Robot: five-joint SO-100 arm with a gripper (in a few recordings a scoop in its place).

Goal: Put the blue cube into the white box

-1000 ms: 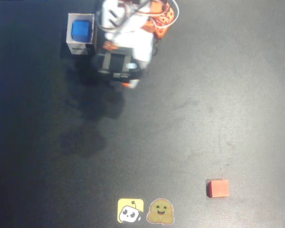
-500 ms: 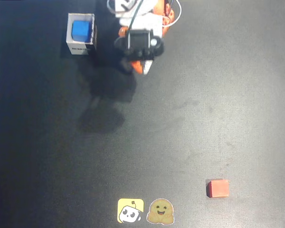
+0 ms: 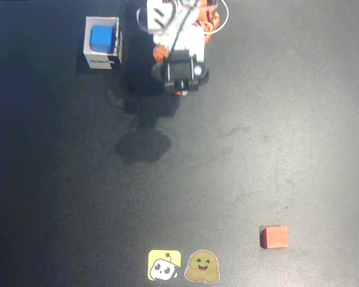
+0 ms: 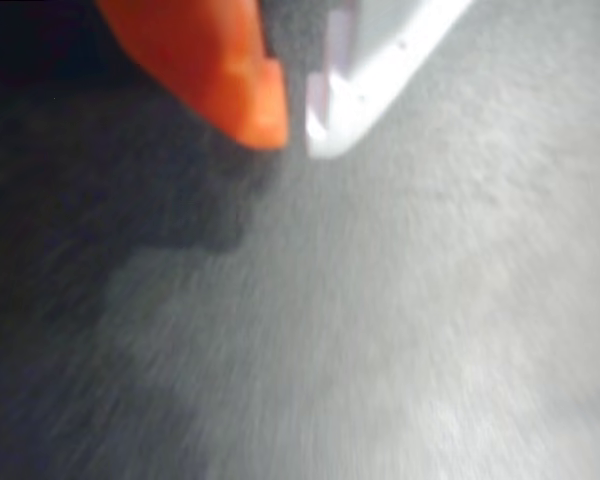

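The blue cube point(image 3: 102, 38) lies inside the white box point(image 3: 87, 43) at the top left of the overhead view, with the box's dark label facing the near side. My gripper point(image 3: 179, 89) hangs to the right of the box, apart from it, folded back near the arm's base. In the wrist view the orange finger point(image 4: 230, 85) and the white finger point(image 4: 365, 85) nearly touch at their tips with nothing between them, above the blurred grey mat.
A red-orange cube point(image 3: 274, 237) sits at the lower right of the black mat point(image 3: 257, 131). Two stickers, a yellow one point(image 3: 164, 265) and a smiling face point(image 3: 202, 266), lie at the near edge. The arm's base point(image 3: 185, 18) stands at the top middle.
The arm has swung right and drawn back from beside the white box toward its base. Its shadow has shifted right on the mat. The blue cube stays in the box.
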